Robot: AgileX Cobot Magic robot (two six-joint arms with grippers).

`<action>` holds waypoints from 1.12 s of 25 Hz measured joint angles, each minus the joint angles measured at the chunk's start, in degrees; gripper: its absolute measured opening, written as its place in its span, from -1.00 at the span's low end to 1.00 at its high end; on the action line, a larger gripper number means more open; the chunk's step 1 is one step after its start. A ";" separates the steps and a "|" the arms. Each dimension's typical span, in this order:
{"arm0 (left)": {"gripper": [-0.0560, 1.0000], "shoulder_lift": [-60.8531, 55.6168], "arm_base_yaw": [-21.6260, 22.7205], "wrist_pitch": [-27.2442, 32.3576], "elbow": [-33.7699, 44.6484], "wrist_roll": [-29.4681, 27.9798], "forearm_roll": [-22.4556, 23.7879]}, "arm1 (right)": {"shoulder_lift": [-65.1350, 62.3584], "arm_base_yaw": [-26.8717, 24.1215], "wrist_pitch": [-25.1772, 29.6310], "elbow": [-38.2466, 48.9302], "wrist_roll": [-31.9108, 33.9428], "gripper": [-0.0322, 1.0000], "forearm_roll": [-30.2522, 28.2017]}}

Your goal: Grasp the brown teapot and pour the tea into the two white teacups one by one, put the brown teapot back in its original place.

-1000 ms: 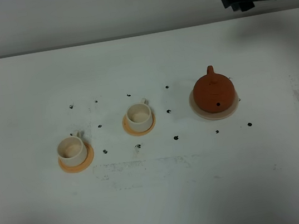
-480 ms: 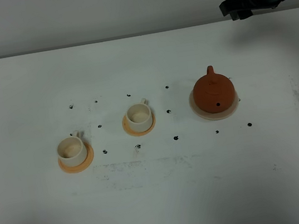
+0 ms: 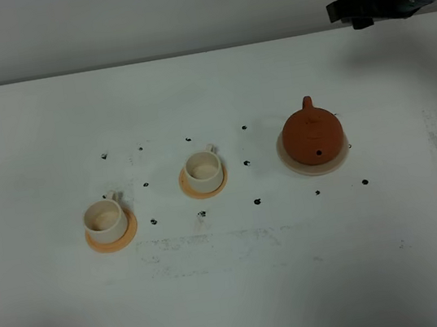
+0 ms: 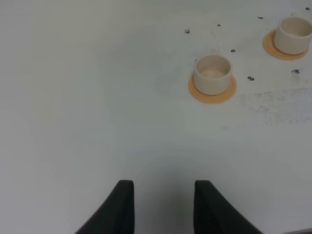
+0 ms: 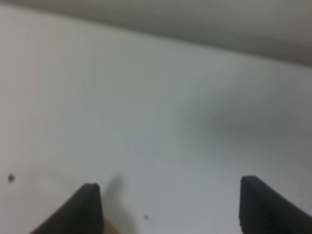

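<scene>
Seemingly the blurred right hand (image 5: 168,187) gapes wide; the left hand (image 4: 163,185), cut off behind its fingertips, stands narrowly parted

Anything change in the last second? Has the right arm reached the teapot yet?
Only the right gripper shifted. It now sits a little lower in the high view, near the table's far right edge, with its fingers open and empty, and it is not yet at the brown teapot. Nothing was taken hold of or let go. The teapot on its beige coaster, the left teacup and the middle teacup stayed put.
</scene>
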 joint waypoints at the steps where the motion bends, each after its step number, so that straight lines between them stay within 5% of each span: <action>1: -0.31 0.00 0.00 0.00 0.00 0.00 0.00 | -1.57 0.00 -3.87 3.13 0.00 0.17 0.54; 5: -0.31 0.00 0.00 0.00 0.00 0.00 0.00 | -3.98 0.00 -13.82 10.69 0.06 0.16 4.32; 10: -0.31 0.00 0.00 0.00 0.00 0.00 0.05 | -0.97 1.22 -15.09 10.34 0.28 0.16 6.89; 20: -0.31 0.00 0.00 0.00 0.00 0.00 0.05 | 12.25 5.11 -1.75 -4.51 5.79 0.16 6.51; 28: -0.31 0.00 0.00 0.00 0.00 0.00 0.05 | 16.95 5.47 3.67 -7.83 13.16 0.16 -2.01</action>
